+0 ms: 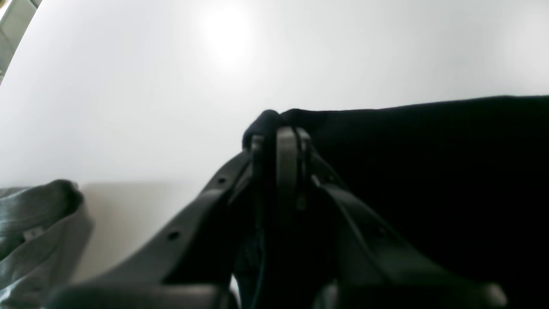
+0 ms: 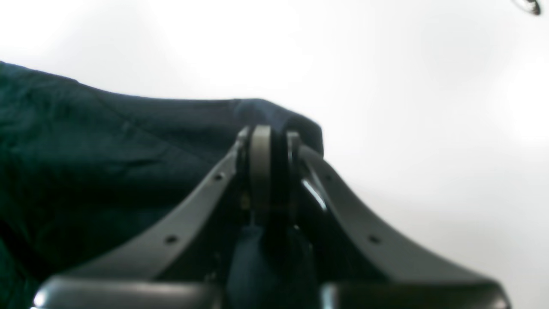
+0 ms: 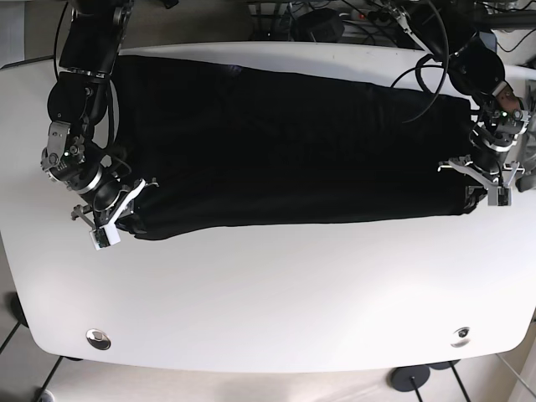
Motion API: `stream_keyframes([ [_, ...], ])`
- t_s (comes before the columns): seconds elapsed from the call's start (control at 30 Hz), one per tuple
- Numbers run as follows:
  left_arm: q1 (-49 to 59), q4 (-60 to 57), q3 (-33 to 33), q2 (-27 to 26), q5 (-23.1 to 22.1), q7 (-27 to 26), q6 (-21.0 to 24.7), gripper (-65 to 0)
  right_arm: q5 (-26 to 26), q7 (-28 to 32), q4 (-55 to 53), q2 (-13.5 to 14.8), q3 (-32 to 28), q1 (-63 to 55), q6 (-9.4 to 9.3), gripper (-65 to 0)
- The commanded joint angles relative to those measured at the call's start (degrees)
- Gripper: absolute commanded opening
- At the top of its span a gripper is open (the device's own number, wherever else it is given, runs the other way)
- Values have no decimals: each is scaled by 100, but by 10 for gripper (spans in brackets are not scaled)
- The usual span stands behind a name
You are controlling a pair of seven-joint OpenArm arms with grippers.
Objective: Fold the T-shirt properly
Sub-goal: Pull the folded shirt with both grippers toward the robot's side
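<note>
- On the white table (image 3: 268, 293), the near side of the T-shirt (image 3: 285, 151) is just bare tabletop, so there's loads of room to drag or fold toward the front edge.
- The shirt itself looks like a long dark band stretched across the table's far half. I'd say at least one lengthwise fold is in, with the crosswise folds still to go.
- At the shirt's near corners, both grippers are pinched closed on cloth: the right gripper (image 2: 270, 141) has a bunched corner between its fingers, and the left gripper (image 1: 281, 141) has the same on its end.
- Just past the left gripper's end, the shirt sits close to the table edge, so not much slack there.
- Beyond the shirt's far hem there's only a thin strip of table, then cables (image 3: 352, 21).
</note>
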Motion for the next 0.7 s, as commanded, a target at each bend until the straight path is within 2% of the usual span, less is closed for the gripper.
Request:
stream_keyframes([
  [0.03,-91,104,-16,-100,-316,-166,34,-650,83,129,79,87,23,90,-3,-636],
  [0.1,-91,139,10,-100,-360,-166,34,-650,101,120,61,69,23,64,-3,-636],
  [0.23,-73,104,-7,-100,-342,-166,34,-650,136,-337,826,52,251,-464,-3,-636],
  [0.37,146,130,-16,-223,-368,-166,34,-650,154,-873,1714,-388,585,-1369,41,-636],
  [0.47,340,156,-25,-223,-377,-166,34,-650,365,-1234,1995,-652,946,-1870,50,-636],
  [0.6,630,156,-201,-223,-377,-166,34,-650,874,-1251,1995,-660,1078,-2494,24,-636],
  [0.7,867,156,-280,-223,-377,-148,34,-650,866,-1216,1995,-660,1086,-2873,-3,-634],
])
